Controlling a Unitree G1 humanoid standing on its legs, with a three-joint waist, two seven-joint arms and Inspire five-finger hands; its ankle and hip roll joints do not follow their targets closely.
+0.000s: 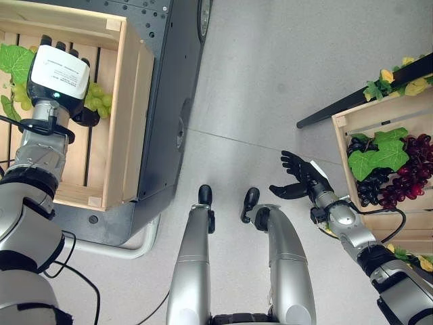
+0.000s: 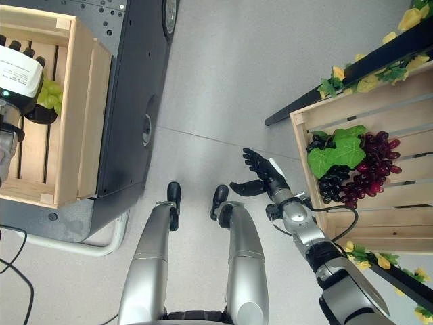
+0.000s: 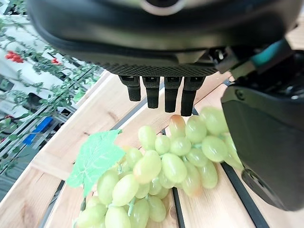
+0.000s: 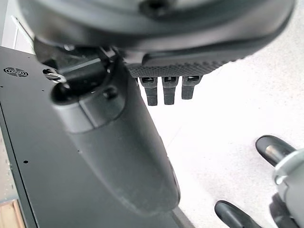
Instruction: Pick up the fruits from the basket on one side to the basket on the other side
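I see even, bright, diffuse light with only soft shadows on the pale grey speckled floor [image 1: 284, 81]. Inside the pale slatted wooden crate [image 1: 132, 101] the light stays flat. In the left wrist view the bunch of green grapes [image 3: 161, 175] is soft, and the dark left hand [image 3: 161, 28] looms blurred up close.

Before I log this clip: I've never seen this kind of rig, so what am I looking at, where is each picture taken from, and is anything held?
This is a two-armed humanoid robot. Two pictures look down from its head; the other two come from cameras on its wrists. Its left hand hangs open over green grapes lying on the slats of a wooden crate, not gripping them. Its right hand is open over the floor, holding nothing, beside another crate with dark and red grapes under green leaves. Nothing is held.
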